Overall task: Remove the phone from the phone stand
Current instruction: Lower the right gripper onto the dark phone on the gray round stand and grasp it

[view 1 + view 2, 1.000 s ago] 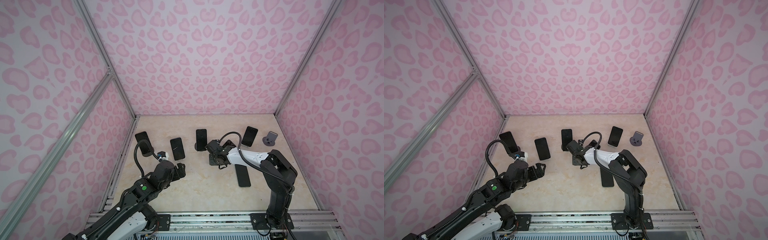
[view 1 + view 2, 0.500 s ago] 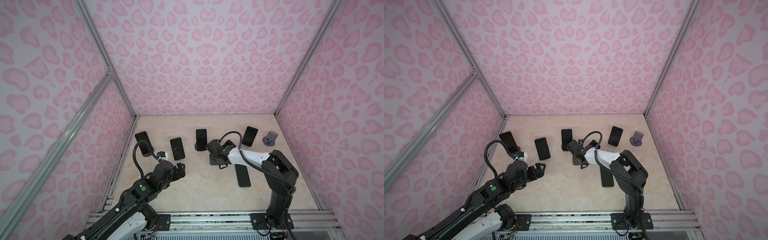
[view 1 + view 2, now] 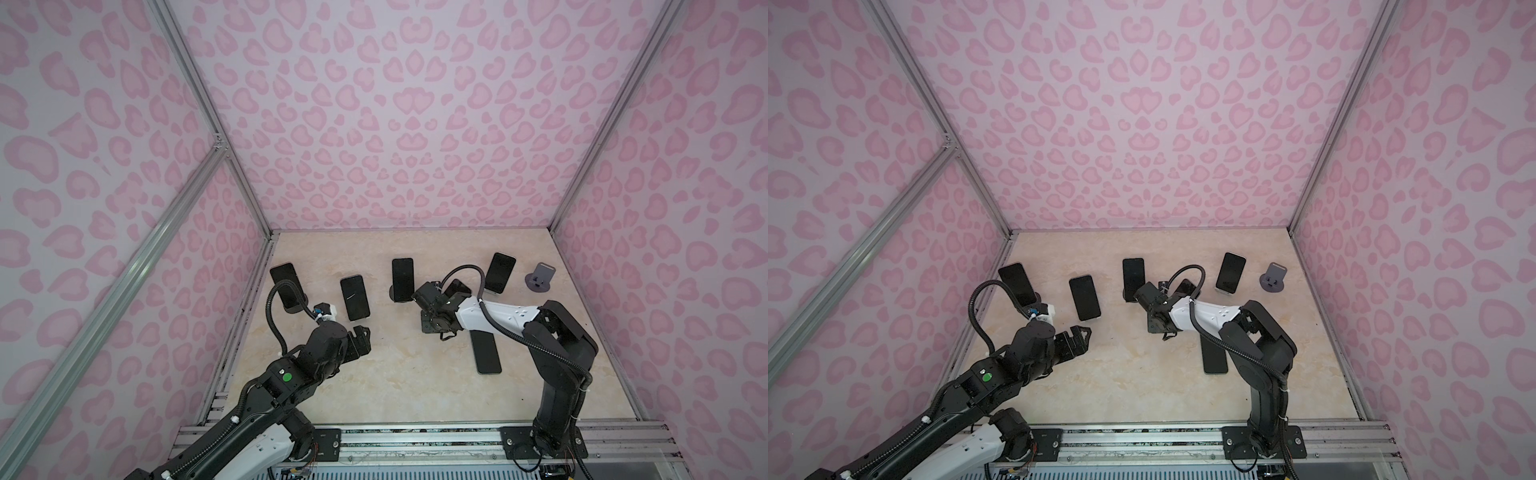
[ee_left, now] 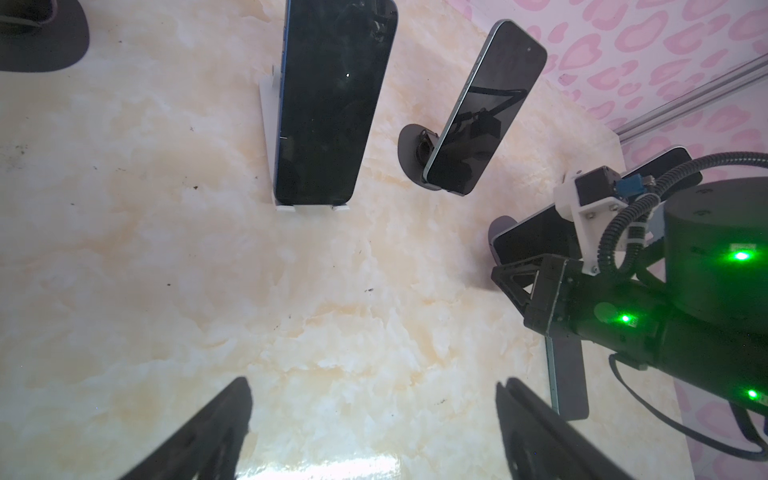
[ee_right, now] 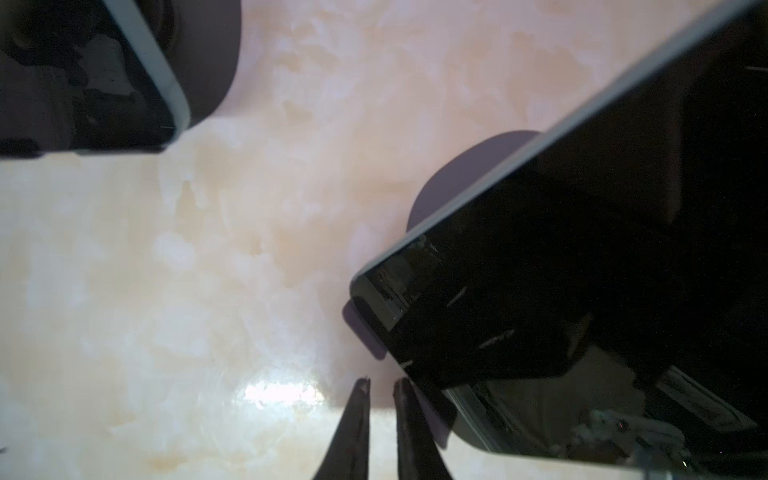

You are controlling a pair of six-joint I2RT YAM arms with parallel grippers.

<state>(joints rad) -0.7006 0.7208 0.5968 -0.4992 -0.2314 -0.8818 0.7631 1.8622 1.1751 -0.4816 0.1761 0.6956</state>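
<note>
Several dark phones lean on stands along the back of the table. One phone sits tilted on a purple-grey phone stand, partly hidden behind my right arm in both top views. My right gripper is low over the table, just beside that phone's lower corner, slightly open with nothing between its fingers. My left gripper hovers open over bare table, in front of the phone on a white stand.
More phones stand at the far left, the centre and the right. An empty grey stand is at the back right. One phone lies flat under my right arm. Pink walls enclose the table.
</note>
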